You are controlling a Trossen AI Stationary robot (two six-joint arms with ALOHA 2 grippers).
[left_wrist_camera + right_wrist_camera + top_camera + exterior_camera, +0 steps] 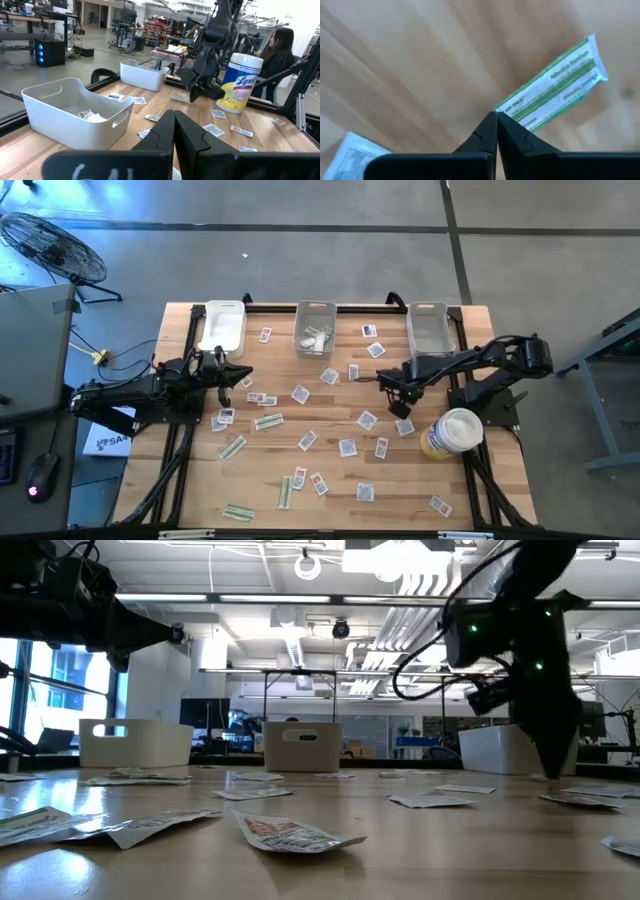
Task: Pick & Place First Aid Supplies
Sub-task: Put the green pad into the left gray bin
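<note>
Right gripper [497,116] jaws had pinched shut on one end of the green strip [555,82], whose long axis ran away from them.

Wooden table [330,480] on a grey concrete floor. Three rectangular bins in a row along the far edge: left bin [222,326] white, middle bin [315,328] clear, right bin [430,327] clear. White-and-yellow Lysol wipes tub [452,432] stands upright near the table's right edge, well apart from the bins. Off the table at upper left, a black floor fan [52,246]. Left of the table, a grey desk surface [30,350] with a computer mouse [39,476] lit pink. In the left wrist view a person with long dark hair [280,50] sits behind the tub; shelving and workbenches fill the room behind.
</note>
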